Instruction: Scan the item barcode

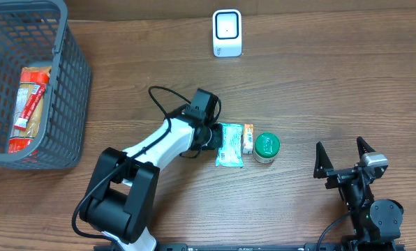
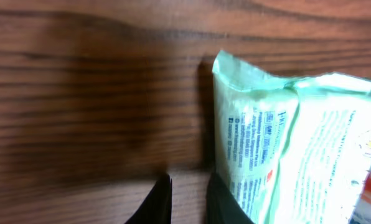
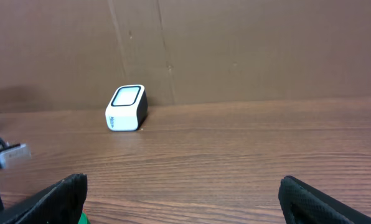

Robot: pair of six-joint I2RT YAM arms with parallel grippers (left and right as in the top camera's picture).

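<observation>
A pale green packet [image 1: 230, 145] lies flat on the wooden table, printed text facing up. In the left wrist view the green packet [image 2: 285, 143] fills the right side. My left gripper [image 1: 215, 136] is low at the packet's left edge. Its jaws are almost together, with only bare wood in the narrow slit between them [image 2: 188, 182], and the right finger [image 2: 223, 202] rests against the packet's edge. The white barcode scanner [image 1: 227, 33] stands at the far middle of the table, also seen as the scanner [image 3: 126, 107] in the right wrist view. My right gripper [image 1: 340, 144] is wide open and holds nothing [image 3: 182, 193].
A small orange box [image 1: 248, 138] and a green-lidded can [image 1: 266, 147] lie just right of the packet. A grey wire basket [image 1: 68, 84] at the far left holds red and orange packets [image 1: 28, 104]. A brown wall rises behind the scanner.
</observation>
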